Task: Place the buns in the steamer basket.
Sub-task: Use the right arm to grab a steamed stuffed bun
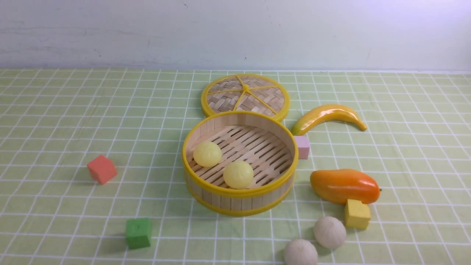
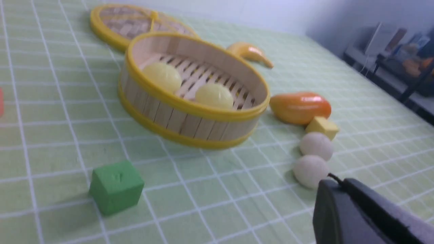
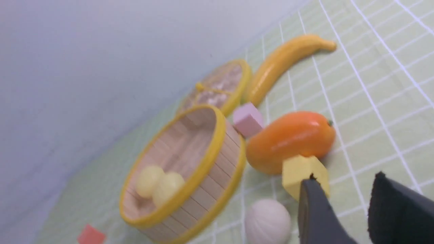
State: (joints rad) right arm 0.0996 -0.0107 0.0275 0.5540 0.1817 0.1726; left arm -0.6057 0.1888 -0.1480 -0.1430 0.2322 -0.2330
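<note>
In one corner of the left wrist view, the robot's left hand [image 2: 339, 186] appears as two smooth matte fingers [image 2: 339, 217], one charcoal grey with a rounded tip, the other black. A small black point sticks out at the tips. In a corner of the right wrist view, the right hand [image 3: 344, 181] shows a narrow dark grey finger with a blunt tip and a broader black one with a slightly ragged edge.
</note>
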